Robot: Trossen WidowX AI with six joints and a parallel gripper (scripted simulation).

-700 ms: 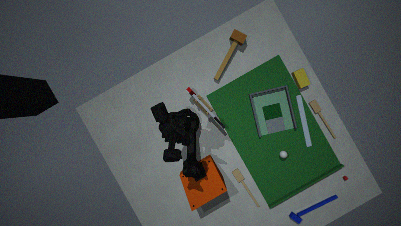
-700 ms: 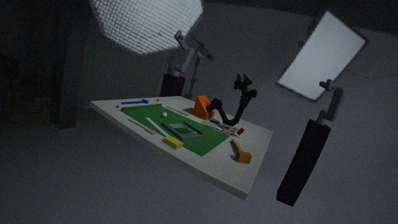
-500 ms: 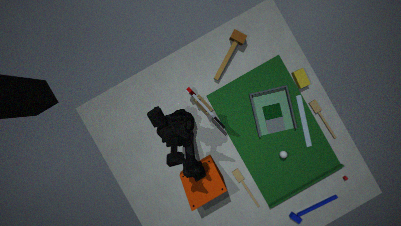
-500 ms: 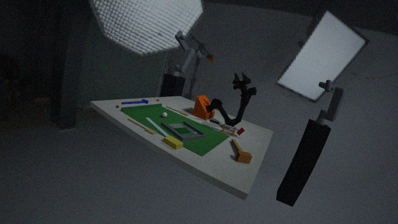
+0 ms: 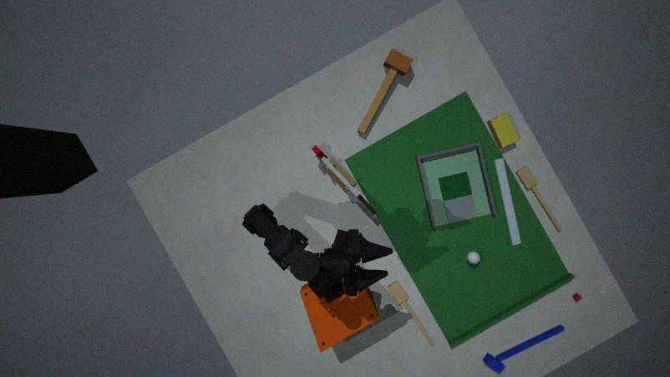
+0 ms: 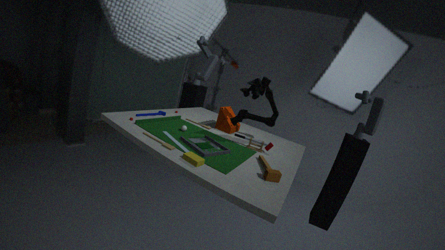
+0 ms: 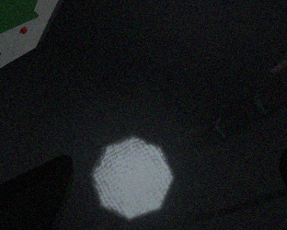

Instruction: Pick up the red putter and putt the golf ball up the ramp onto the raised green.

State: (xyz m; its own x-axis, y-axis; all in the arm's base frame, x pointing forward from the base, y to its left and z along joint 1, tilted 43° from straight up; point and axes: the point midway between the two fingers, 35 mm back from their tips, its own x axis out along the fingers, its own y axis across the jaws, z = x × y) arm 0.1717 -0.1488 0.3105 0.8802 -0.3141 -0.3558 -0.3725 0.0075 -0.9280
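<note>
The red putter, with red head, pale shaft and black grip, lies across a small wooden rack beside the green mat. The white golf ball rests on the mat, in front of the open end of the grey-walled enclosure. Inside are a dark green square and a grey patch. My gripper is open and empty, high above the table, away from putter and ball. The wrist view misses both.
A big orange-brown mallet and a yellow block lie off the mat. A pale strip lies beside the enclosure. Two small wooden mallets flank the mat; a blue one lies beyond its raised edge.
</note>
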